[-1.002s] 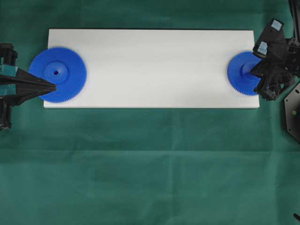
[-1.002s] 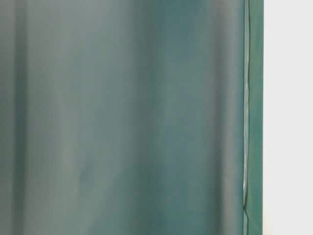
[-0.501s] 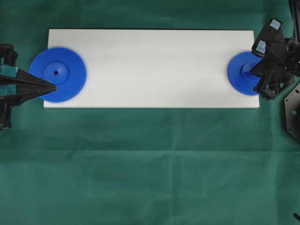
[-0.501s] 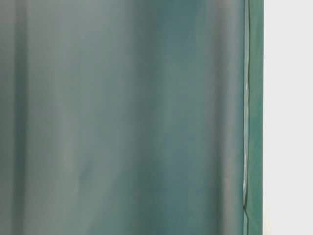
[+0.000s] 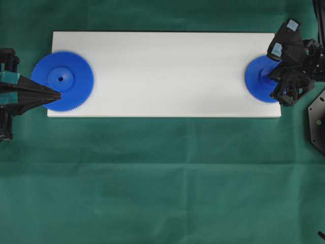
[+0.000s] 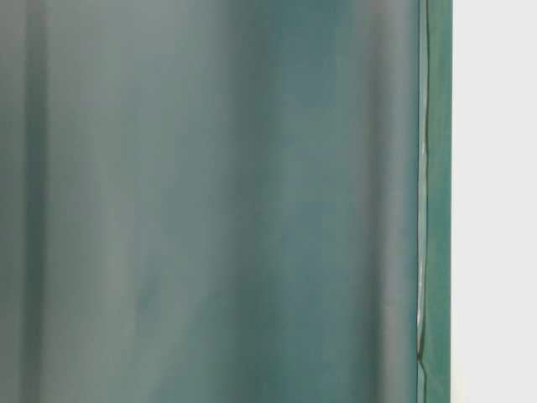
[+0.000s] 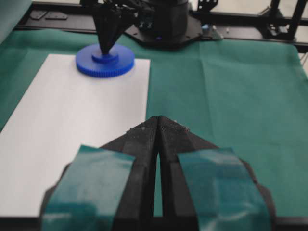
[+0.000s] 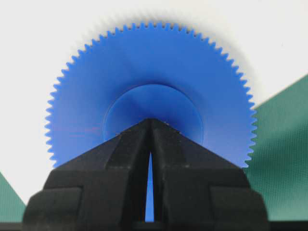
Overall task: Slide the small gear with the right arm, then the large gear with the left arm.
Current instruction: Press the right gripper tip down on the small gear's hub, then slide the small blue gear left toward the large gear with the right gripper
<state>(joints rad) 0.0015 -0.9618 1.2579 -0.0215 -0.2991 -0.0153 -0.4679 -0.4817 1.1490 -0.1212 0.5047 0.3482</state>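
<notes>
The small gear (image 5: pixel 255 81) lies at the right end of the white board (image 5: pixel 167 71), its edge hanging past the board's end. My right gripper (image 5: pixel 270 77) is shut, its pointed tip resting at the raised hub (image 8: pixel 144 103) of the small gear (image 8: pixel 149 62). The large gear (image 5: pixel 62 81) sits at the board's left end, partly off the edge. My left gripper (image 5: pixel 59 95) is shut, with its tip over the gear's front part beside the hub. In the left wrist view, the left gripper (image 7: pixel 158 118) points across the board toward the small gear (image 7: pixel 105 61).
Green cloth (image 5: pixel 162 178) covers the table all around the board. A black plate (image 5: pixel 317 122) lies off the board's right end. The board's middle stretch (image 7: pixel 72 110) lies bare between the two gears. The right arm's base (image 7: pixel 163 24) stands to the right of the small gear.
The right gripper and the small gear have shifted slightly left along the board. The left gripper and the large gear have not moved.
</notes>
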